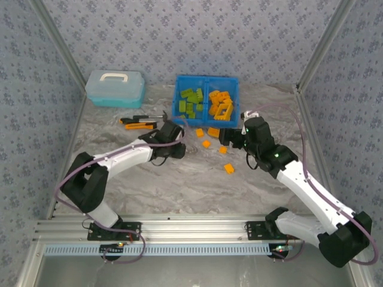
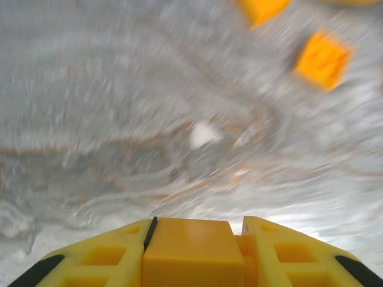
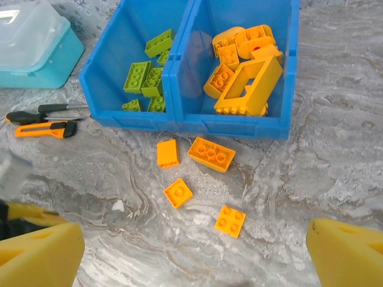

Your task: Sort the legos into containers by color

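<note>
As seen at the left jaws: clamped on one orange brick (image 2: 186, 254), yellow fingers (image 2: 99, 258) pressed to both its sides.
Left gripper (image 2: 194, 227): low over the grey marbled table (image 1: 179, 185), near the front of the blue bin (image 1: 191, 76) on its green side; wrist view smeared by blur.
Right jaws: spread wide, nothing between them.
Right gripper (image 3: 194, 233): hanging above the table, well short of the bin's front wall.
Loose orange bricks (image 3: 211, 153): four scattered flat on the table between right gripper and bin, two of them just beside the front wall; a fifth (image 1: 229, 169) lying nearer the arm bases in the overhead view.
Left compartment (image 3: 105, 72): a loose pile of lime green bricks (image 3: 143, 75).
Right compartment (image 3: 281, 24): orange bricks (image 3: 230, 57) heaped with an open orange frame (image 3: 248, 89) leaning on top.
Teal lidded box (image 3: 33, 51): left of the bin, apart from it, white handle up.
Utility knife (image 3: 45, 129): orange and black, flat on the table before the box, beside a black-handled tool (image 3: 51, 111).
</note>
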Available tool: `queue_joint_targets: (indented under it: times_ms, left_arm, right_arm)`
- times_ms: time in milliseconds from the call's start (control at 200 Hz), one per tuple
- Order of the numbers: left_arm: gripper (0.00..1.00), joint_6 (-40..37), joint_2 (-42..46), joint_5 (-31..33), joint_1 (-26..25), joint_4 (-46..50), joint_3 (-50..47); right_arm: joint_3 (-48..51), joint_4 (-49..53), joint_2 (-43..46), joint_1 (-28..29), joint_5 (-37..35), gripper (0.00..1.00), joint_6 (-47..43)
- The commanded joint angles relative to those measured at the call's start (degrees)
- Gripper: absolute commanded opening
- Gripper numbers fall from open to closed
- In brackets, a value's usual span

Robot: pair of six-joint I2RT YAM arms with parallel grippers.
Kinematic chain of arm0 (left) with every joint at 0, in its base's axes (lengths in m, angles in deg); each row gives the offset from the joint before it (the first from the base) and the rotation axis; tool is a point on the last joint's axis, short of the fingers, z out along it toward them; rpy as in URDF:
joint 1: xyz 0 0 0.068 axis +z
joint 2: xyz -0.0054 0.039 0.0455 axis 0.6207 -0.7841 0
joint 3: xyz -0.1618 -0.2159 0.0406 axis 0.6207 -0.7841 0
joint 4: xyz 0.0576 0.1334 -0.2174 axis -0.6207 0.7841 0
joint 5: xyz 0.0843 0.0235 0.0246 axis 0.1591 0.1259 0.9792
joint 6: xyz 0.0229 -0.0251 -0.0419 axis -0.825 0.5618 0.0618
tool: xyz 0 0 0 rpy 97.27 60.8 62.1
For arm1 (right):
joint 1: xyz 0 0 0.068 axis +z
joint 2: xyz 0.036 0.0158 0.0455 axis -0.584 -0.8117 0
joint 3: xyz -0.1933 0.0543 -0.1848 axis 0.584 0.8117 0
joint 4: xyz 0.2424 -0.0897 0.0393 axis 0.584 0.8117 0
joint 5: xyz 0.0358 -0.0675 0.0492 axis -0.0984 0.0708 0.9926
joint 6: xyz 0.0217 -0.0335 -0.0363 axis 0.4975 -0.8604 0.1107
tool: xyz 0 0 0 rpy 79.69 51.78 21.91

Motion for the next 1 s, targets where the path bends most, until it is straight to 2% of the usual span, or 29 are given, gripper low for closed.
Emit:
queue_joint_targets:
  times_ms: [0, 165, 340, 480, 605, 730, 894, 994]
  left_arm:
    - [0.35, -2.0, 0.8, -0.5, -2.4, 0.9, 11.9]
    - [0.33, -4.1, -9.6, 2.2, -3.7, -0.1, 30.0]
    - [0.32, -7.7, -27.4, 7.2, -3.2, 0.2, 52.5]
    - [0.3, -10.0, -44.9, 11.5, -2.0, 7.2, 75.5]
    - [0.3, -10.8, -57.9, 12.8, -0.8, 13.1, 94.3]
    - [0.33, -12.2, -61.2, 12.1, -0.5, 11.1, 96.2]
    - [0.5, -13.8, -60.4, 10.3, -1.0, 10.3, 94.9]
    - [0.53, -13.8, -58.4, 10.0, -1.4, 10.7, 94.9]
  right_arm:
    - [1.8, 2.1, 4.1, 0.7, 0.0, 0.98, 3.9]
    - [3.9, 4.3, 8.9, 1.1, -2.0, 0.98, 5.5]
    - [5.9, 7.0, 13.4, 1.2, -3.1, 0.98, 6.7]
    - [6.6, 8.9, 15.6, 1.1, -3.8, 0.98, 6.2]
    - [7.0, 9.6, 16.3, 1.1, -4.4, 0.99, 5.6]
    - [7.7, 9.6, 16.3, 1.0, -4.5, 0.99, 5.5]
    - [8.2, 9.5, 16.3, 0.9, -4.3, 0.99, 5.7]
    - [8.2, 9.6, 16.3, 0.9, -4.4, 0.99, 5.8]
